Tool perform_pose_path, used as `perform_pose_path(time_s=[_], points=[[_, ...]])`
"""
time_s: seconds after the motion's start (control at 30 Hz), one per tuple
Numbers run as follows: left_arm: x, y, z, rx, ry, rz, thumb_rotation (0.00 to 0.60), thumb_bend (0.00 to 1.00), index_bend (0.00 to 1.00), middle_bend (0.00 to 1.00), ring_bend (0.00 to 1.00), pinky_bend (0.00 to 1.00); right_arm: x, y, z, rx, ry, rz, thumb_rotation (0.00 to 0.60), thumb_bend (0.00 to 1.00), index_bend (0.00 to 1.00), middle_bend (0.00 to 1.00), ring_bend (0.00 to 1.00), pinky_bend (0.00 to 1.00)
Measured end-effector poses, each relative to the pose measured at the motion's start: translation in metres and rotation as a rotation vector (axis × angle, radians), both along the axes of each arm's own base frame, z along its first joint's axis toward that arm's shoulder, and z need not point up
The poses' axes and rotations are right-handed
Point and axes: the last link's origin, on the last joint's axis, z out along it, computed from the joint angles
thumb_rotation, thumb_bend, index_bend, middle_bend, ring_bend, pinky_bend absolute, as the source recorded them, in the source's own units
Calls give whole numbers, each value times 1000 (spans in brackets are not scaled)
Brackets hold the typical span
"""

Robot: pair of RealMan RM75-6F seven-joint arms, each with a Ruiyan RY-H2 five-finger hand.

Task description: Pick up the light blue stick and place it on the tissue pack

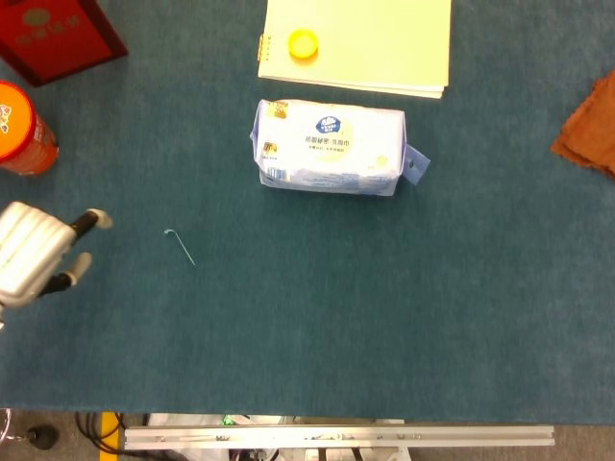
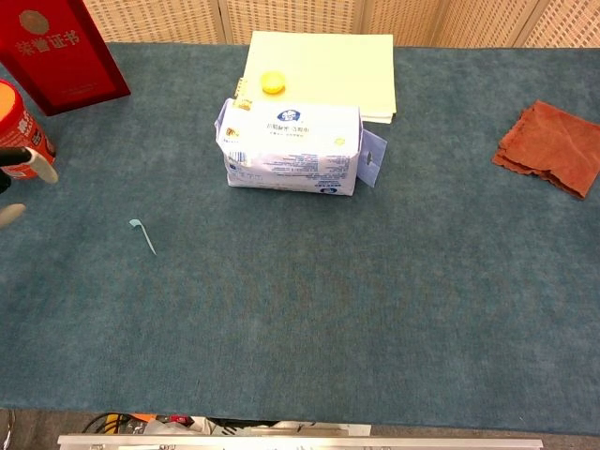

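The light blue stick [image 1: 180, 246] [image 2: 143, 234] is thin with a small hook at one end and lies flat on the teal table cloth, left of centre. The tissue pack [image 1: 329, 148] [image 2: 292, 146] is white and blue and lies up and to the right of the stick. My left hand [image 1: 36, 253] has come in at the left edge, to the left of the stick and apart from it, fingers spread and holding nothing. In the chest view only the fingertips [image 2: 21, 167] of my left hand show at the left edge. My right hand is not in either view.
An orange canister [image 1: 23, 130] [image 2: 21, 131] stands just beyond my left hand. A red box [image 1: 58, 36] sits at the far left corner. A pale yellow pad [image 1: 360, 43] with a yellow cap [image 1: 304, 44] lies behind the tissue pack. A rust cloth [image 2: 551, 147] lies at right.
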Motion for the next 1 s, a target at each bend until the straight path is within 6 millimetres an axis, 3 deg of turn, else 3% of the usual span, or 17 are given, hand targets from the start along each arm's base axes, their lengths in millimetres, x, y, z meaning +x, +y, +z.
perform_pose_path(time_s=[0.17, 0.37, 1.0], points=[[5, 15, -16, -73, 32, -96, 600, 378, 336, 930, 919, 865, 1, 0, -2, 4, 5, -3, 600, 360, 107, 345, 339, 576], [9, 28, -40, -128, 59, -158, 600, 279, 403, 946, 945, 888, 0, 0, -4, 3, 7, -15, 600, 359, 107, 345, 339, 576], [19, 48, -97, -193, 60, -260, 600, 273, 421, 959, 959, 897, -5, 3, -4, 3, 10, -35, 600, 359, 107, 345, 339, 576]])
